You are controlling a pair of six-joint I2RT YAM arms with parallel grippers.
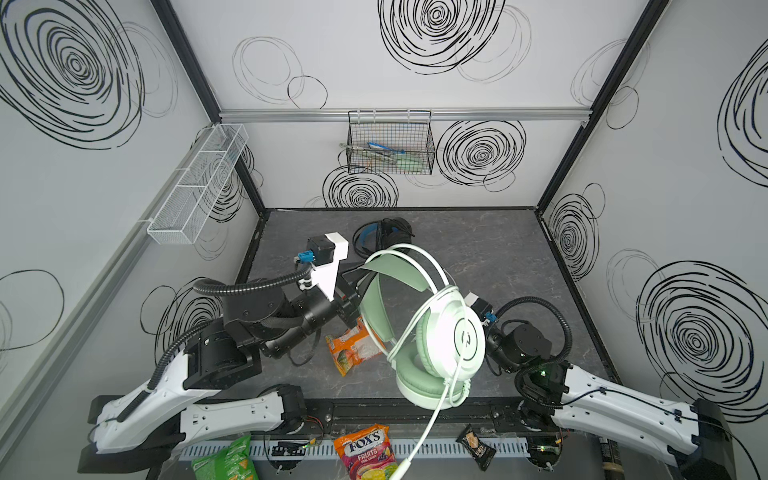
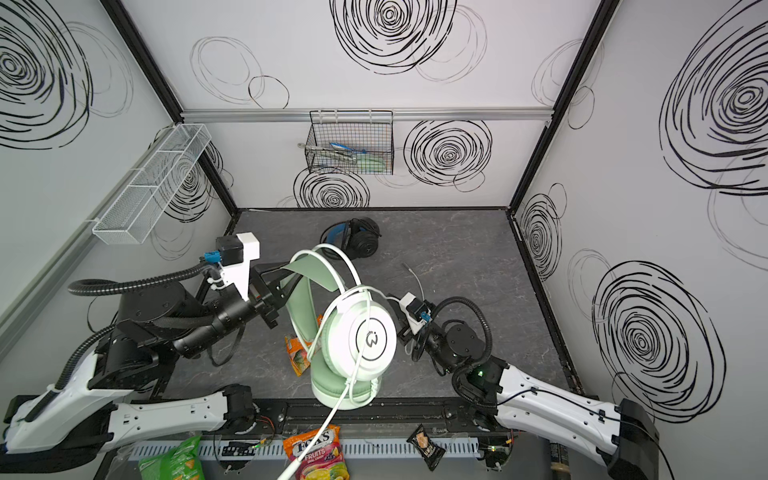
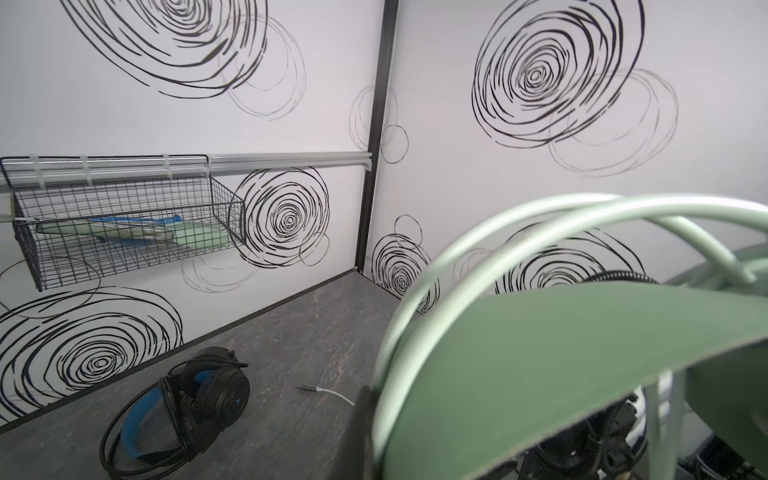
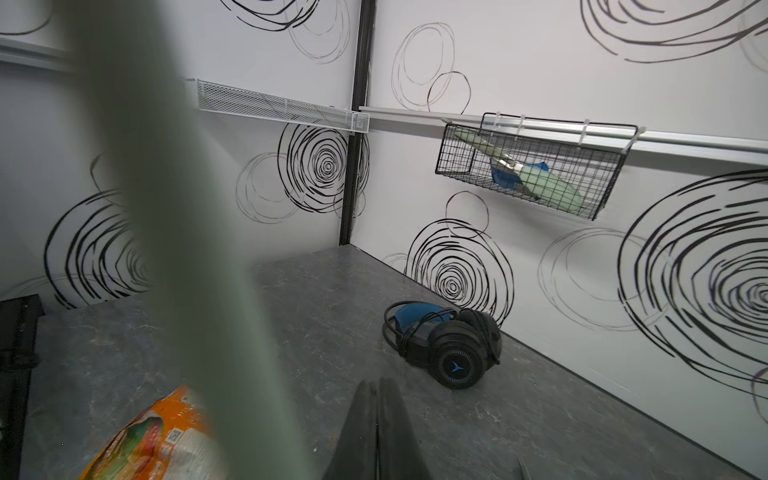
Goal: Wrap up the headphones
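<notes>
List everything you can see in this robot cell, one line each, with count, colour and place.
mint-green headphones: 1, pale green and white, lifted above the table
whitish cable: 1, white, draped across that headset
black headphones: 1, black and blue, back of table
orange snack packet: 1, orange, on table under the lifted headset
candy bag: 1, red and yellow, in front of table
green snack bag: 1, green, in front, left
dark wrapper: 1, black, in front, right
black wire basket: 1, black, back wall, holding green and blue items
white mesh basket: 1, white, left wall
left gripper: 1, black, shut on the mint-green headphones
right gripper: 1, black, shut, beside the lifted headset
</notes>
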